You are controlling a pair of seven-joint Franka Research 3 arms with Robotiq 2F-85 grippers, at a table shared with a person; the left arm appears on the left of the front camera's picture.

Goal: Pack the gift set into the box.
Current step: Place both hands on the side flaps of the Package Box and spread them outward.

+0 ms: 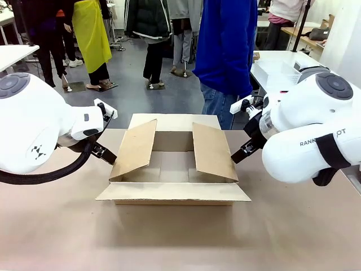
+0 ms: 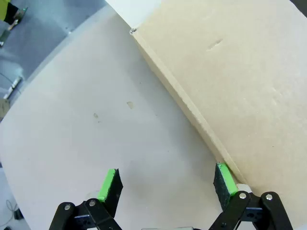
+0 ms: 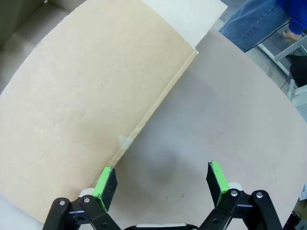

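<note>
the box point(image 1: 172, 169) is set open at the middle of the table point(image 1: 180, 243). the left gripper point(image 2: 167, 182) is held spread at its 9 o'clock side, the right gripper point(image 3: 160, 178) spread at 3 o'clock.

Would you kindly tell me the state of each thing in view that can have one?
Box: open, upright on the table.
Left flap: raised, slanted.
Right flap: raised, slanted.
Front flap: folded out flat.
Left gripper: open, holding nothing.
Right gripper: open, holding nothing.
</note>
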